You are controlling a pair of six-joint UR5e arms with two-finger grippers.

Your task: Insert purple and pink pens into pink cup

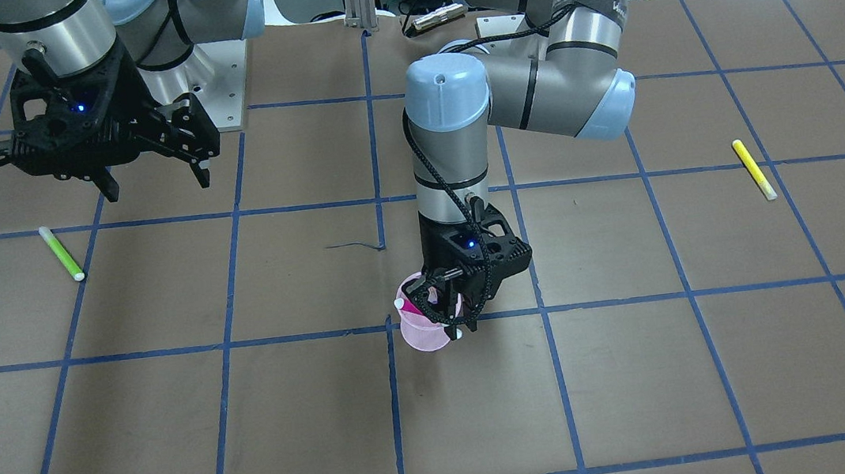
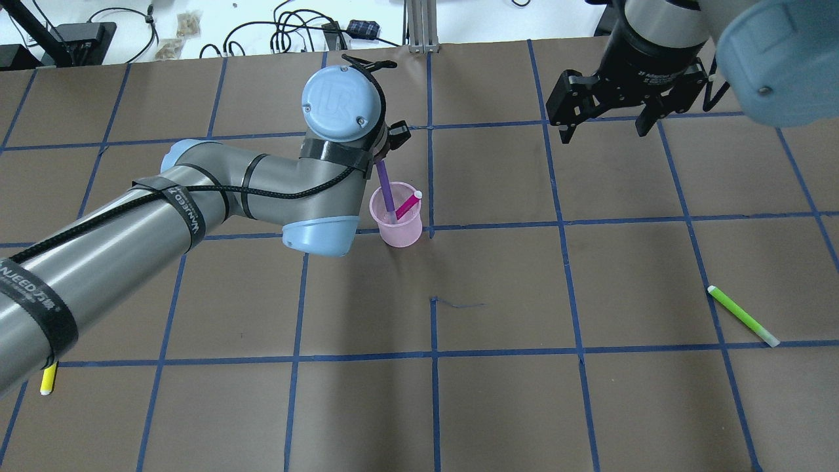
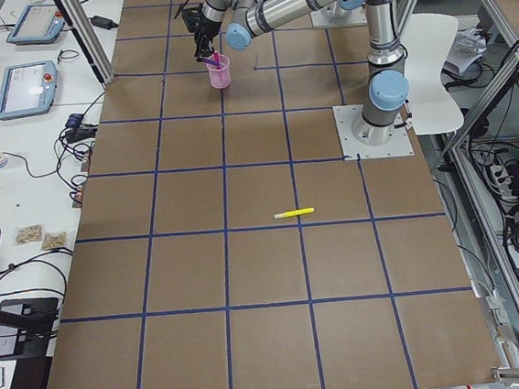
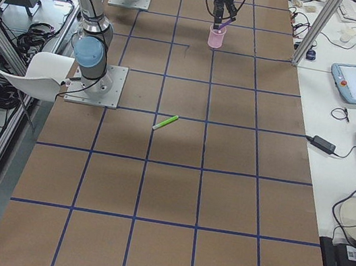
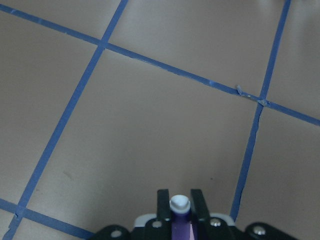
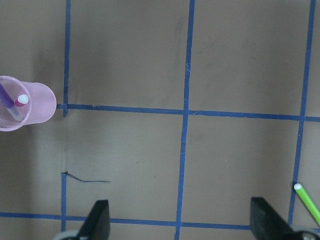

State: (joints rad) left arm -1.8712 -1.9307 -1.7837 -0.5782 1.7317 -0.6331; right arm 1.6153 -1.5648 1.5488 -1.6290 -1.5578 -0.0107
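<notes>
Purple pen [image 2: 387, 190] is clamped in left gripper [image 1: 443, 310], tip inside pink cup [image 2: 396, 231] directly beneath, beside pink pen [image 2: 408, 205]; cup could be toppled if pen is dragged sideways before release; right gripper [image 2: 603, 131] is held spread.

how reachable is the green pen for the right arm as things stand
Probably yes. The green pen lies alone on bare table on that arm's side, the right hand hangs open and empty, and the left hand is away at the pink cup.
</notes>
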